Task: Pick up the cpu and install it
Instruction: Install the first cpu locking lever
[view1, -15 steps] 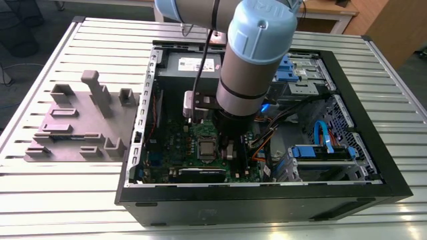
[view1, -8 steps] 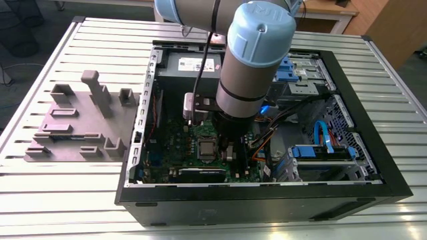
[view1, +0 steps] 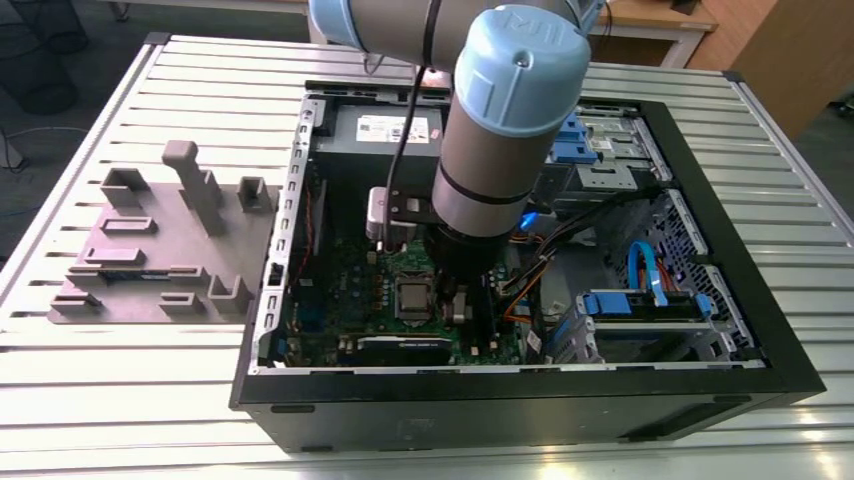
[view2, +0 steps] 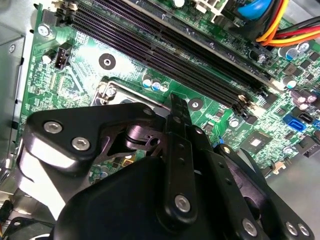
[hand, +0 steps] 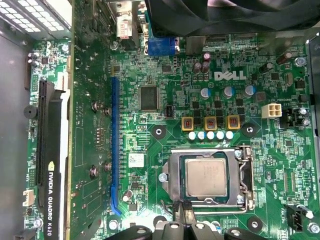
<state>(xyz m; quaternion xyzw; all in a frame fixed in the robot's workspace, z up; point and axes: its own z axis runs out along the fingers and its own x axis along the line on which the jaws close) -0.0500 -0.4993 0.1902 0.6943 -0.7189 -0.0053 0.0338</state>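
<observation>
The cpu (hand: 205, 178), a flat square chip with a silver-grey metal top, lies flat in the motherboard socket (hand: 174, 172) inside the open computer case (view1: 534, 400). Its metal frame surrounds it. In the first wrist view my gripper (hand: 183, 207) hovers just off one edge of the socket, its two thin black fingers pressed together with nothing between them. The second wrist view has the gripper (view2: 178, 102) above the green board, with its black body covering most of the socket. In the exterior view the arm (view1: 501, 130) reaches down into the case beside the socket (view1: 411, 297).
A graphics card (hand: 50, 175) stands along one side of the board. Long black memory slots (view2: 165, 45) run past the socket. A fan (hand: 225, 15) and coloured cables (view1: 641, 270) crowd the case. A grey fixture plate (view1: 160, 240) with upright blocks lies outside, at the exterior view's left.
</observation>
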